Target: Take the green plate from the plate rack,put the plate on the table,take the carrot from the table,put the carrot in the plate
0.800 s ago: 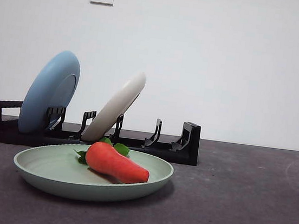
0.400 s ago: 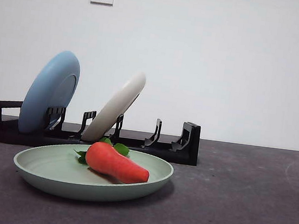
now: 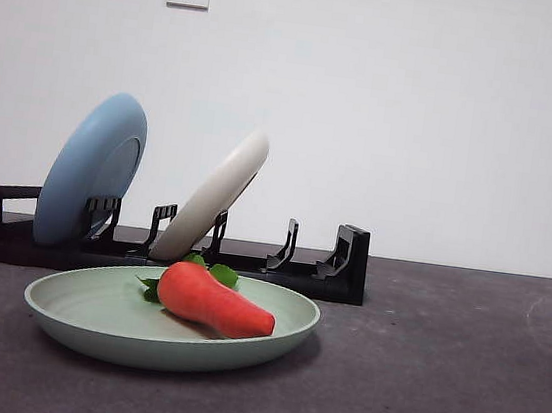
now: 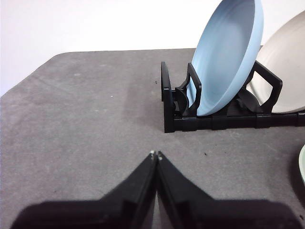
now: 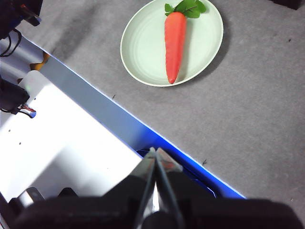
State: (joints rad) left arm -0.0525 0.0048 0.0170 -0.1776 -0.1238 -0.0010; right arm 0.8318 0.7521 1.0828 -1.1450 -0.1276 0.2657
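Note:
The green plate (image 3: 101, 321) lies flat on the table (image 3: 436, 377) in front of the plate rack (image 3: 338, 275). The carrot (image 3: 214, 302) lies in the plate, leaves toward the rack. The right wrist view shows the plate (image 5: 143, 47) with the carrot (image 5: 174, 38) in it from high above. My right gripper (image 5: 155, 155) is shut and empty, far back over the table's near edge. My left gripper (image 4: 155, 155) is shut and empty, low over bare table off the rack's end (image 4: 167, 100). Neither gripper shows in the front view.
A light blue plate (image 3: 89, 169) and a cream-white plate (image 3: 215, 194) lean in the rack; both show in the left wrist view, blue (image 4: 228, 52) and cream-white (image 4: 286, 67). A blue-edged white surface (image 5: 71, 143) lies beyond the table's near edge.

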